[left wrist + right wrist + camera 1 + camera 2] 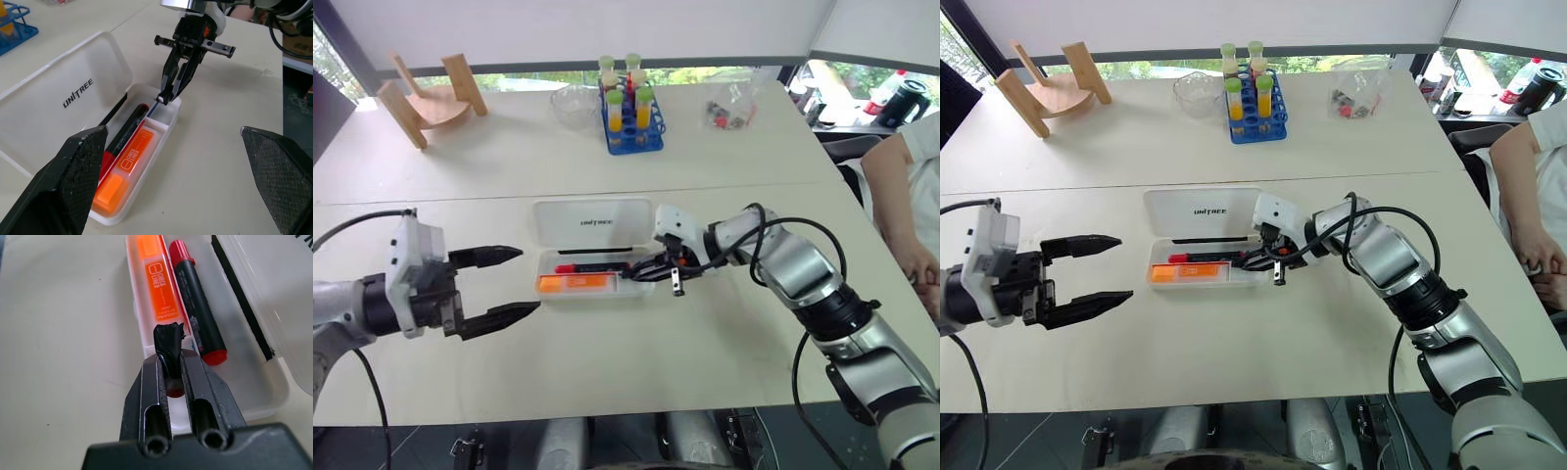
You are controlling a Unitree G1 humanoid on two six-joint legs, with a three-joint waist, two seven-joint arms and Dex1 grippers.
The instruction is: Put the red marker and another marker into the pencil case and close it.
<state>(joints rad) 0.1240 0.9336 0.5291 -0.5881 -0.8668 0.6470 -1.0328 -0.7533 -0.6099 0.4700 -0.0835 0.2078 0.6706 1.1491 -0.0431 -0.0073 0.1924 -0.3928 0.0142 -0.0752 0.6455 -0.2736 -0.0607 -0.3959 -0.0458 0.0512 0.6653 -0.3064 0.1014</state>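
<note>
A white table holds an open pencil case, a blue rack of tubes, a glass bowl, a wooden stand and a plastic bag.

Head pair high above the table; both wrist views close on the pencil case.

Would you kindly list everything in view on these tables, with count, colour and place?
pencil case: one, white, lid open, near table centre
orange highlighter: one, inside case
red marker: one, red and black, inside case
tube rack: one, blue, far table
wooden stand: one, far left
glass bowl: one, clear, beside rack
clear bag: one, far right
person's arm: right edge
left gripper: open, left of case
right gripper: shut, over case's right end
</note>
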